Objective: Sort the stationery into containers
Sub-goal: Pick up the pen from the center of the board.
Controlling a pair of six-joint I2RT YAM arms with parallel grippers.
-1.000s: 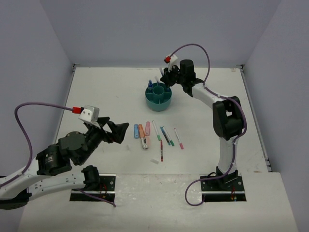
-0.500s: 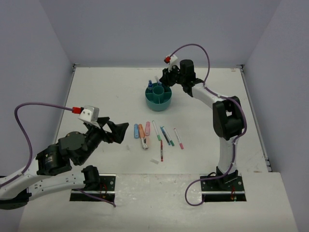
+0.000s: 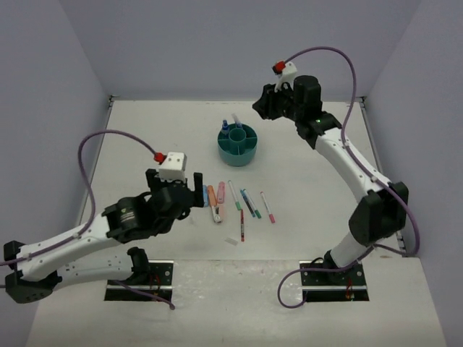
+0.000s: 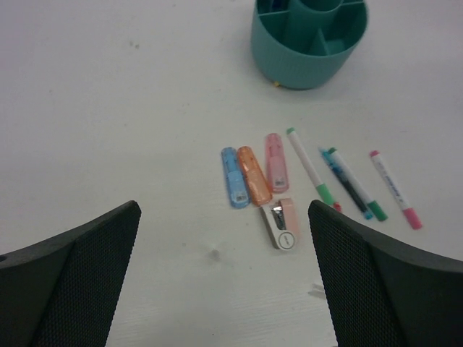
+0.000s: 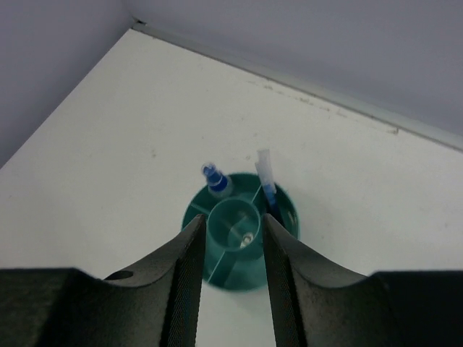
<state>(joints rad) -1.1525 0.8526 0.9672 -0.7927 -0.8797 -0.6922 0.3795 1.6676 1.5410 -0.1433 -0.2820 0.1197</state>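
Note:
The teal organiser [image 3: 239,155] stands mid-table, with a blue-capped pen [image 3: 225,128] and a white pen [image 3: 237,123] upright in its far compartments. My right gripper [image 3: 263,105] hovers above and behind it, open and holding nothing. Its wrist view looks down between the fingers at the organiser [image 5: 288,217], the blue-capped pen [image 5: 215,179] and the white pen [image 5: 265,178]. My left gripper [image 3: 194,191] is wide open just left of the loose stationery. In its view lie blue [image 4: 234,178], orange [image 4: 253,176] and pink [image 4: 275,163] markers and a green-capped pen [image 4: 309,166].
A small white-and-pink item [image 4: 281,225] lies next to the orange marker. Right of it lie a teal-tipped pen [image 4: 351,185] and a pink-capped pen [image 4: 394,189]. A red pen [image 3: 241,225] and a white eraser [image 3: 231,241] lie nearer the front. Walls enclose three sides.
My right gripper opened, left the white pen standing in the organiser and rose up and to the right. My left arm turned and sank a little beside the loose stationery.

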